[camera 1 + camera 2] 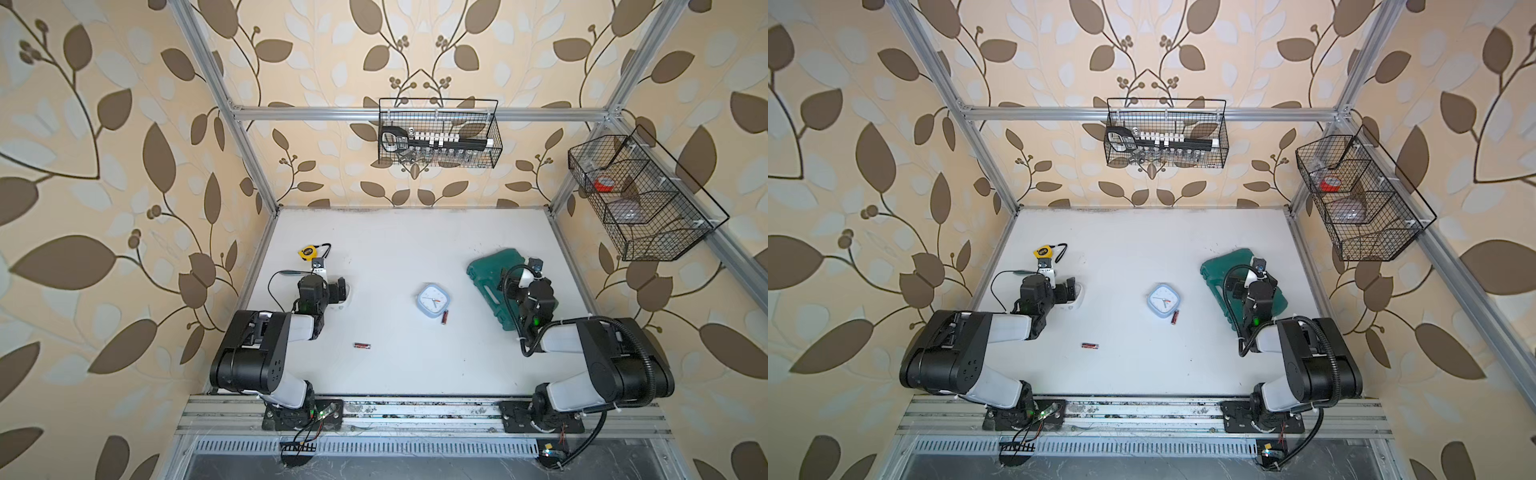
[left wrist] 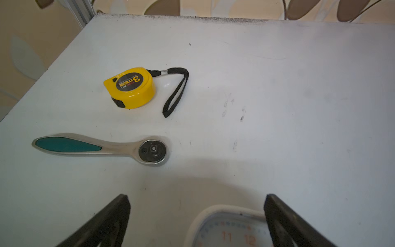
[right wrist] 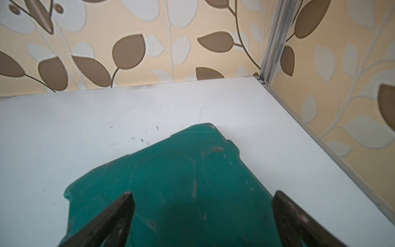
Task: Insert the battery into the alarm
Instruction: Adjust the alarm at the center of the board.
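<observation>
Two clocks: a pale blue rounded-square alarm clock (image 1: 433, 300) near the centre of the white tabletop (image 1: 395, 249), and a white-rimmed alarm clock (image 2: 230, 228) with orange numerals at 9 o'clock, partly hidden.

At least two batteries. One dark red cylindrical battery (image 1: 362, 345) lies at 7 o'clock. A second battery (image 1: 445, 317) lies just beside the blue clock and may be a side-by-side pair; it is too small to tell.

- One yellow tape measure (image 1: 306, 252), at 10 o'clock.
- One steel ratchet wrench (image 2: 100, 147) with a green grip.
- One green plastic tool case (image 1: 490, 270), at 3 o'clock.
- Two black wire baskets, the back basket (image 1: 495, 124) at 12 o'clock and the side basket (image 1: 665, 245) at 2 o'clock.
- One red tape roll (image 1: 602, 183).
- Two robot arms.
</observation>
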Controlling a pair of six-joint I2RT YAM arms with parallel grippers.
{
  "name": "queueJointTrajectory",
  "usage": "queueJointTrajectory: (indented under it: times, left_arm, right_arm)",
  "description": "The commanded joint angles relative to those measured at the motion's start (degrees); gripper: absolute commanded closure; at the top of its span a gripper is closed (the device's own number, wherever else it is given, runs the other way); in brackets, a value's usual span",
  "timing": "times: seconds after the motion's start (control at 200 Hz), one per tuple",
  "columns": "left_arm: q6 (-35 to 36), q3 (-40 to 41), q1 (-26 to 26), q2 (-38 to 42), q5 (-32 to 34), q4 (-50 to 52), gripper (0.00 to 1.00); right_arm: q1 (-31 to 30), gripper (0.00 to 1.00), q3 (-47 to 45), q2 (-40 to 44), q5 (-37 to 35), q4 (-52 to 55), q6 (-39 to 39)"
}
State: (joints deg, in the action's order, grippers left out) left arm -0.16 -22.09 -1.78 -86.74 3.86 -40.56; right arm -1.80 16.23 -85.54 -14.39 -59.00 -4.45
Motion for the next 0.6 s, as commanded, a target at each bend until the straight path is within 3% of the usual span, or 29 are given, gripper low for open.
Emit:
queueJointTrajectory:
  times: [0.0, 0.595]
  left_arm:
    - [-0.2, -0.5, 0.4, 0.9, -0.1, -1.2, 0.01]
    - [-0.1, -0.1, 0.4, 1.3, -0.1, -1.7, 0.01]
  right_arm:
    - [0.2, 0.0, -0.9, -0.4, -0.7, -1.3, -0.3]
    - [0.2, 0.0, -1.1, -0.2, -0.7, -1.5, -0.2]
